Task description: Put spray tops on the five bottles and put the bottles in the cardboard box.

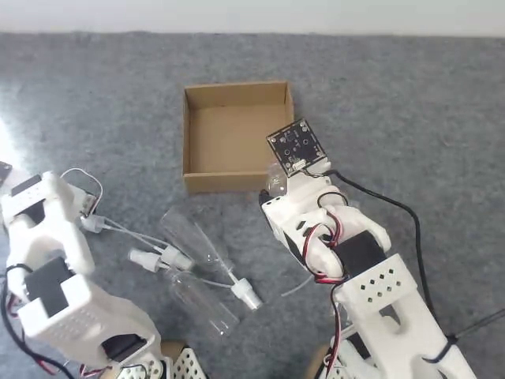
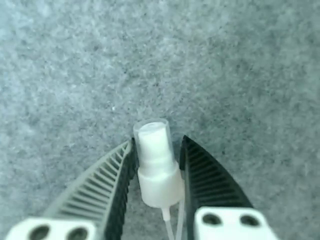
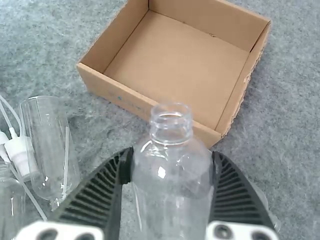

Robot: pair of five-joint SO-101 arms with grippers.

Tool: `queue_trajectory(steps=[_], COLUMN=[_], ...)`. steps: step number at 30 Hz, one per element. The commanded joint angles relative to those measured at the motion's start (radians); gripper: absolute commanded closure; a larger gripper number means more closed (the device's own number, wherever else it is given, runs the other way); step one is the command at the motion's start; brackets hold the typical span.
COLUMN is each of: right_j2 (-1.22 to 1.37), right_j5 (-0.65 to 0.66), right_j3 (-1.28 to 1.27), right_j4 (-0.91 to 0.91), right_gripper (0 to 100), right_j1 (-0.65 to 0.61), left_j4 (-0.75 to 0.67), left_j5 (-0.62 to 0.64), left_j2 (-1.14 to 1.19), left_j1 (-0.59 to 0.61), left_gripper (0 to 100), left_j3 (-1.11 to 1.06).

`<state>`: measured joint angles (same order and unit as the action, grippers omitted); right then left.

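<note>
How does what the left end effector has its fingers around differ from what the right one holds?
The left end effector has its still open fingers around a white plastic spray top; the right end effector grips a clear plastic bottle. The spray top is opaque, the bottle see-through. The spray top trails a thin tube; the bottle has an open neck without top. Both sit between black ribbed fingers.

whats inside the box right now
Only the bare floor of the box shows, with nothing on it. A strip behind its near wall is hidden.
</note>
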<state>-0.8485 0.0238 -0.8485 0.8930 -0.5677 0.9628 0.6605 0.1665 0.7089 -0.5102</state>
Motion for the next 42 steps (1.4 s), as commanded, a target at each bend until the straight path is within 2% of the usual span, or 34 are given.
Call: queue_trajectory(steps=[1, 7, 13, 16, 25, 34, 42], right_j2=[-0.030, -0.030, -0.030, -0.030, -0.030, -0.030, -0.030], right_j5=[0.020, 0.020, 0.020, 0.020, 0.020, 0.020, 0.020], right_j3=[0.008, 0.006, 0.006, 0.006, 0.006, 0.006, 0.006], right_j4=[-0.021, -0.021, -0.021, -0.021, -0.021, -0.021, -0.021], right_gripper=[86.9, 86.9, 86.9, 86.9, 86.9, 86.9, 86.9], right_j1=[0.012, 0.010, 0.010, 0.008, 0.008, 0.010, 0.010], left_j4=[-0.021, -0.025, -0.026, -0.026, -0.018, 0.087, 0.087], left_j5=[-0.003, -0.003, -0.005, -0.005, -0.003, -0.002, -0.002], left_j2=[-0.063, -0.063, -0.063, -0.063, -0.075, -0.075, -0.077], left_j1=[0.003, 0.003, 0.003, 0.003, 0.005, 0.000, 0.003], left_gripper=[87, 87, 96, 98, 99, 99, 99], left_j3=[0.004, 0.001, 0.001, 0.001, 0.033, 0.162, 0.177])
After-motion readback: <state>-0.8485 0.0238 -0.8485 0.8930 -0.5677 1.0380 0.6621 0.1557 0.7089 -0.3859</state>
